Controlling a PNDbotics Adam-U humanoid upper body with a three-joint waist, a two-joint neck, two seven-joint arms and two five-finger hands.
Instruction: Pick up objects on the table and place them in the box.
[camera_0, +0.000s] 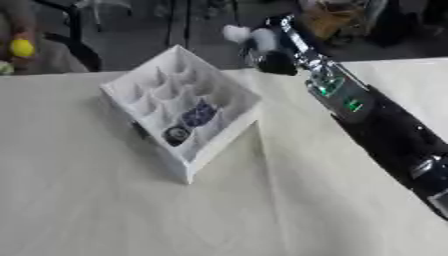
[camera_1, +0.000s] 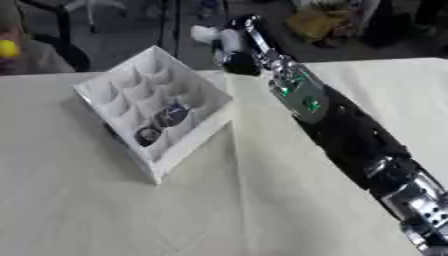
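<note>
A white box (camera_0: 214, 145) with a grid of compartments sits askew on the cloth-covered table (camera_0: 105, 200). A dark blue patterned object (camera_0: 199, 114) lies in one compartment, and a small dark round object (camera_0: 177, 134) lies in the one nearer me. My right arm reaches in from the lower right to the table's far edge. My right hand (camera_0: 276, 62) hovers just beyond the box's far right corner, fingers curled round a blurred white object (camera_0: 238, 34). My left hand shows in neither view.
My right forearm (camera_1: 337, 125) crosses the right half of the table diagonally. Beyond the far edge are chair legs, dark clutter and a yellow thing (camera_0: 22, 47) at the upper left. Bare cloth lies in front of and left of the box.
</note>
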